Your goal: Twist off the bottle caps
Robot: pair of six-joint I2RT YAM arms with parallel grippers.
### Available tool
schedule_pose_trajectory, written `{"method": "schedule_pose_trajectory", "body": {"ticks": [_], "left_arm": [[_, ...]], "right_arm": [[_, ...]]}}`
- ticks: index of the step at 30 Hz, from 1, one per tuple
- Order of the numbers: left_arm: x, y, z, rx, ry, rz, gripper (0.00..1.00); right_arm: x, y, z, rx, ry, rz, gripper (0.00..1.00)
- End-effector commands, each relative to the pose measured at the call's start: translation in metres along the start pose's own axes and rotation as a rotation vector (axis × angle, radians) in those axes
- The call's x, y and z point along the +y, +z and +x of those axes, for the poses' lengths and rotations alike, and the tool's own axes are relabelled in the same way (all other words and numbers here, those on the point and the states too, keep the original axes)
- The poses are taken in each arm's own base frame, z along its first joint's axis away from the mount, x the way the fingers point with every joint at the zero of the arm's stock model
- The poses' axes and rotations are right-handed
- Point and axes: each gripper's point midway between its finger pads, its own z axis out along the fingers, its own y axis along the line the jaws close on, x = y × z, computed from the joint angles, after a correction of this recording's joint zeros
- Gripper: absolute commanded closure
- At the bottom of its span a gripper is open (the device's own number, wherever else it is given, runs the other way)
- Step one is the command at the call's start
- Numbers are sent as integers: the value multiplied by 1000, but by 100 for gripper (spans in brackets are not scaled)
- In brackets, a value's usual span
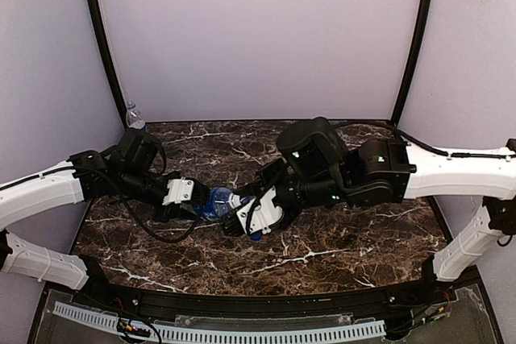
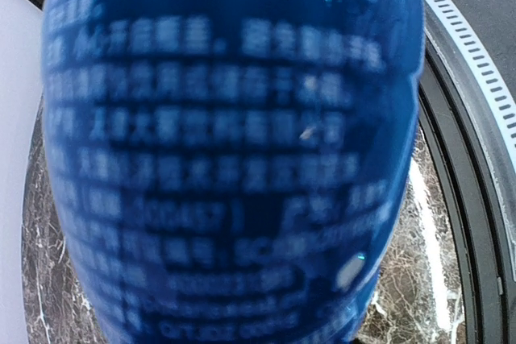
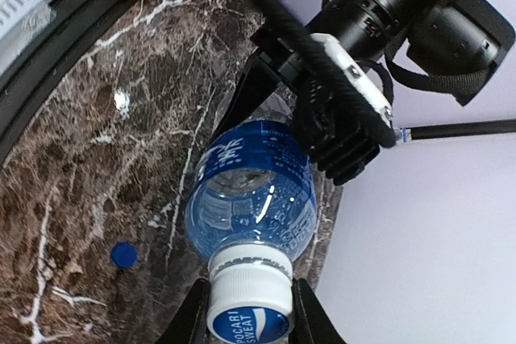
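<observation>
A clear bottle with a blue label band (image 1: 216, 202) lies sideways in the air between my two grippers. My left gripper (image 1: 200, 209) is shut on its body, and the label (image 2: 234, 159) fills the left wrist view. My right gripper (image 3: 250, 324) is shut on the bottle's white cap with a blue printed top (image 3: 248, 300), one finger on each side. The bottle's shoulder (image 3: 250, 199) shows just above the cap. A loose blue cap (image 3: 122, 255) lies on the marble near the middle of the table. A second clear bottle (image 1: 134, 117) stands upright at the back left. The third bottle is out of view.
The marble table top (image 1: 339, 239) is walled by pale panels at the back and sides. A black rim and a white slotted strip (image 1: 242, 332) run along the near edge. Both arms meet left of the table's centre.
</observation>
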Motion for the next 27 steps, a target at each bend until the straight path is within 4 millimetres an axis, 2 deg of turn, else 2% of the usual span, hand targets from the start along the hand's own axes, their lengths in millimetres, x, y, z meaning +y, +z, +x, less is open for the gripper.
{"method": "schedule_pose_trajectory", "body": {"ticks": [1,5,9,17,21,27], "left_arm": [[-18,-9,-16,-62,17,96,73],[-18,-9,-14,-56,17,94,73],[-19,-8,-12,-55,20,93,73],[-16,-7,-10,-46,33,71,74],[-16,-7,-7,-32,33,65,74],[-17,-7,-4,-27,35,59,75]], "right_arm": [[-6,6,21,153,-446,107,100],[-20,1,12,162,-636,215,100],[-25,-1,2,130,-714,274,100],[-31,-7,-5,92,-673,326,100],[-45,-35,-13,34,-578,407,100],[-40,-53,-3,35,-492,422,100]]}}
